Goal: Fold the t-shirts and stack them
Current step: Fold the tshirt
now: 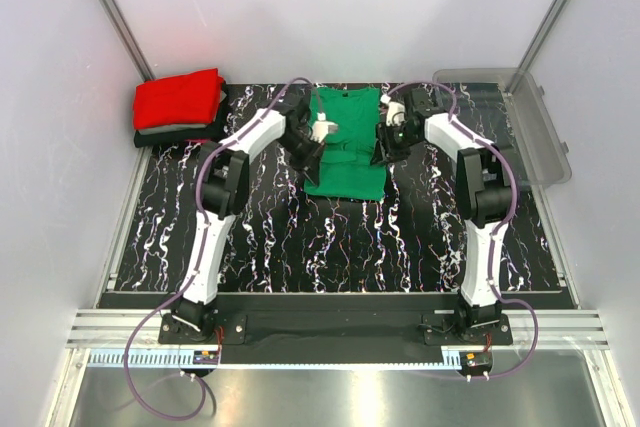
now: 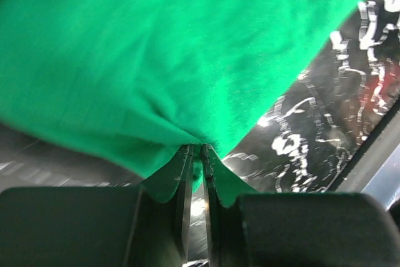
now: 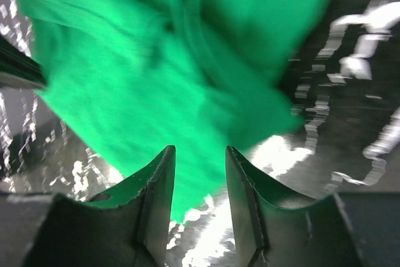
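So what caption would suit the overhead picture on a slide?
Shirt folding: the left gripper pinches one side of a green t-shirt, the right gripper open at the other, folded shirts stacked back-left.

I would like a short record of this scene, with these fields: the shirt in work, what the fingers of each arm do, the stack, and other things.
shirt in work: green t-shirt, at the far middle of the table, between both arms
left fingers: shut on an edge of the green t-shirt
right fingers: open, with green cloth between them, not yet pinched
stack: red t-shirt folded on top of darker folded shirts, far left
other: clear bin, far right
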`<action>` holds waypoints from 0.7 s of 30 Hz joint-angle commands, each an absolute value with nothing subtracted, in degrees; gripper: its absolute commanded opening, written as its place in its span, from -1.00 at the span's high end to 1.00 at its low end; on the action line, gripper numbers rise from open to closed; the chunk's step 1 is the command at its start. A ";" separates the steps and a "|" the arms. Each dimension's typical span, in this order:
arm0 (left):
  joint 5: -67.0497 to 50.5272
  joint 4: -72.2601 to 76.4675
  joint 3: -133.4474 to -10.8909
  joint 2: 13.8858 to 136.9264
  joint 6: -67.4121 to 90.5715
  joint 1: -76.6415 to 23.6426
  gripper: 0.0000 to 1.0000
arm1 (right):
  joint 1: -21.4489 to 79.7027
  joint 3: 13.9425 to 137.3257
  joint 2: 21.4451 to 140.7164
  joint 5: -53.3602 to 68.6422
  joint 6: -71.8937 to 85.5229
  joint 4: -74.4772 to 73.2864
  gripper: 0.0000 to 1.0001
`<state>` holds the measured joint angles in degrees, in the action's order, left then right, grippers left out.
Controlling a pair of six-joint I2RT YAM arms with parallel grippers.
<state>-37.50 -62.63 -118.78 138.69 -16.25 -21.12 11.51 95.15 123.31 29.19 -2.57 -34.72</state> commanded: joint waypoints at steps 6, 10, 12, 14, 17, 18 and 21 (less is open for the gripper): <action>-40.87 -61.88 -120.76 135.97 -15.29 -24.17 0.73 | 15.64 97.82 126.20 32.87 -2.81 -36.65 0.12; -41.48 -61.87 -119.01 135.44 -15.12 -24.43 0.74 | 15.73 98.96 127.70 31.82 -2.37 -36.30 0.12; -41.40 -61.96 -118.04 134.39 -14.85 -24.43 0.74 | 15.73 99.40 128.32 30.77 -2.72 -36.30 0.12; -40.87 -62.05 -117.42 132.29 -14.77 -24.26 0.78 | 15.73 100.02 128.67 29.71 -2.99 -36.39 0.12; -39.64 -62.05 -118.03 129.12 -15.55 -24.34 0.79 | 15.73 100.63 129.02 28.83 -2.82 -36.12 0.12; -39.55 -61.88 -118.39 128.50 -15.47 -24.35 0.79 | 15.82 101.07 129.11 28.92 -2.73 -35.86 0.12; -40.16 -61.35 -120.93 128.58 -15.21 -25.66 0.78 | 15.82 101.34 129.11 29.27 -2.11 -35.51 0.11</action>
